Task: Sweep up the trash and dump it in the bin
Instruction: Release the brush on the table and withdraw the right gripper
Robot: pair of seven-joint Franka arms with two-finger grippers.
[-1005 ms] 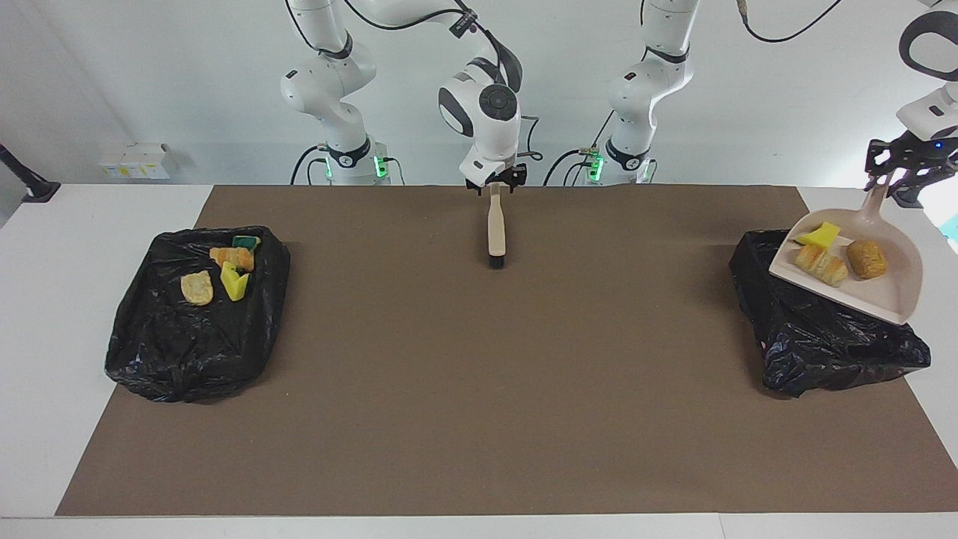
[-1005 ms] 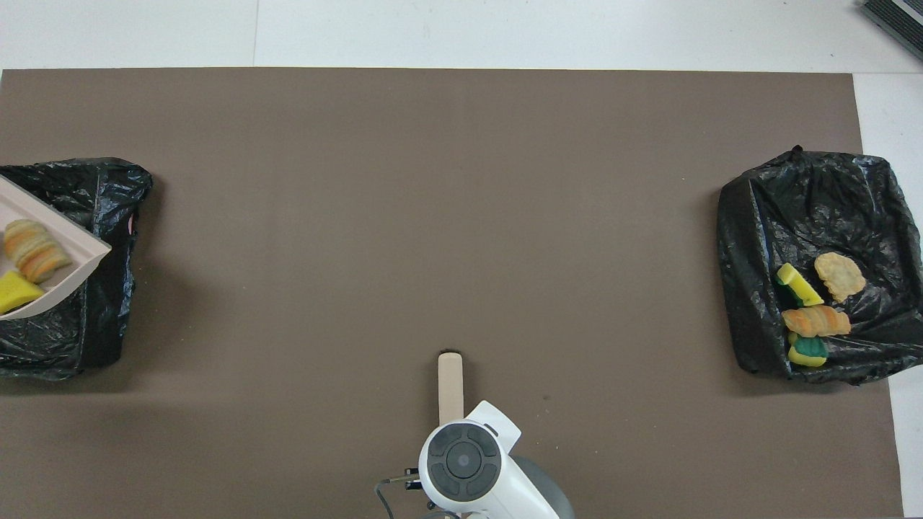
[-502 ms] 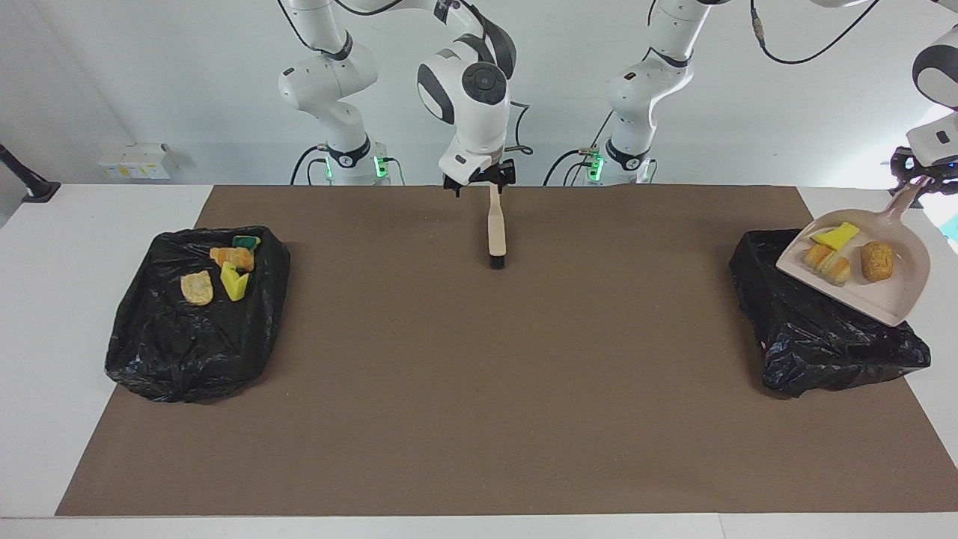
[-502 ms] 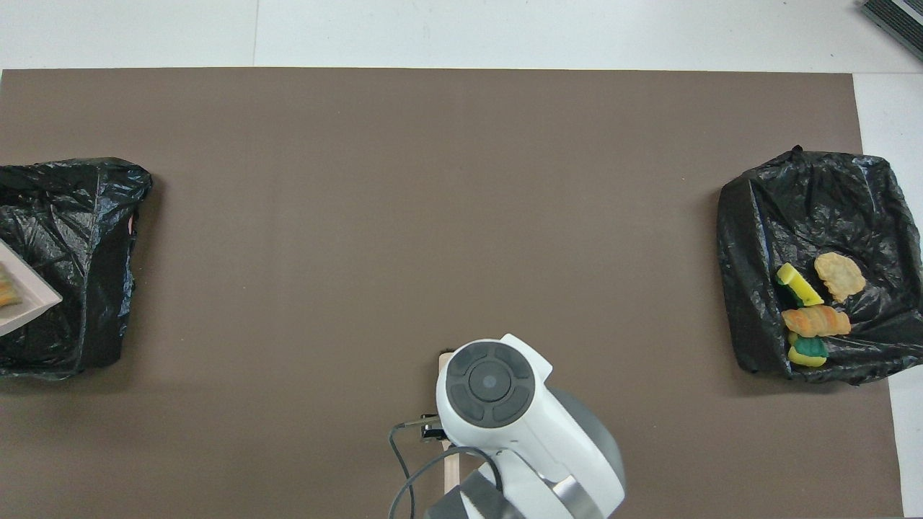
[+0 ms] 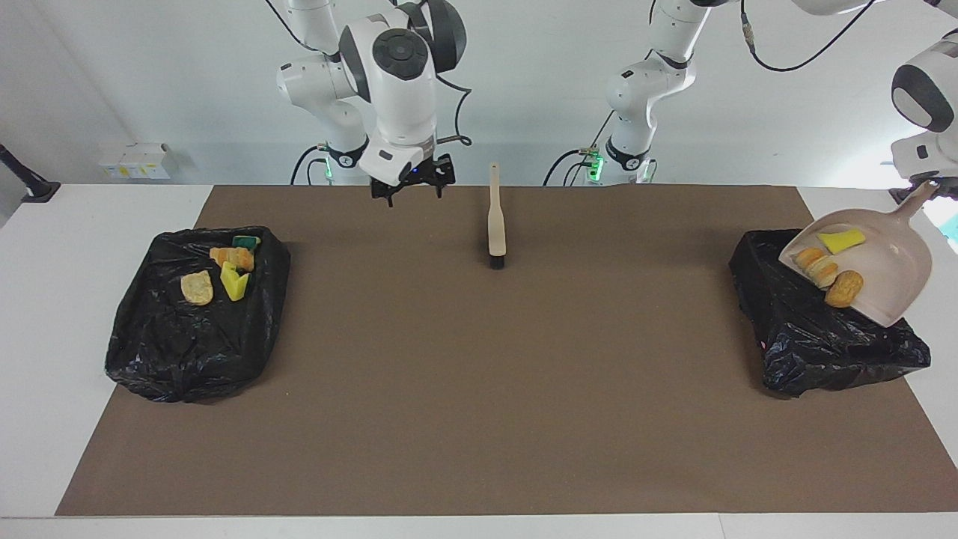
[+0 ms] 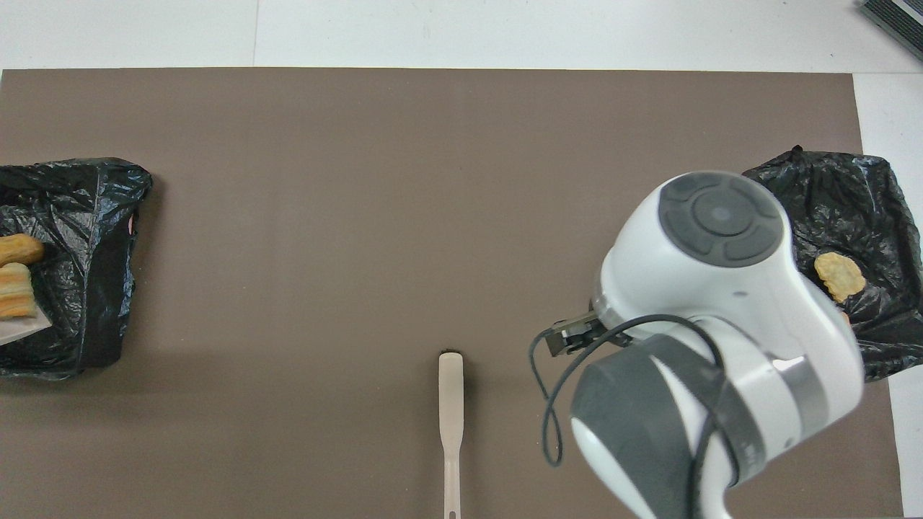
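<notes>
Risen clear of the beige brush, the right gripper now hangs wide open over the brown mat. Four scraps lie in one black-lined bin; overhead, the arm hides most. Cut off at frame's edge, the left gripper clamps the tilted dustpan, three scraps sliding over the other bin.

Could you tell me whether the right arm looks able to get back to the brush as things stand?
Probably yes: the right hand is open and empty, up beside the brush, which lies alone on the brown mat.
</notes>
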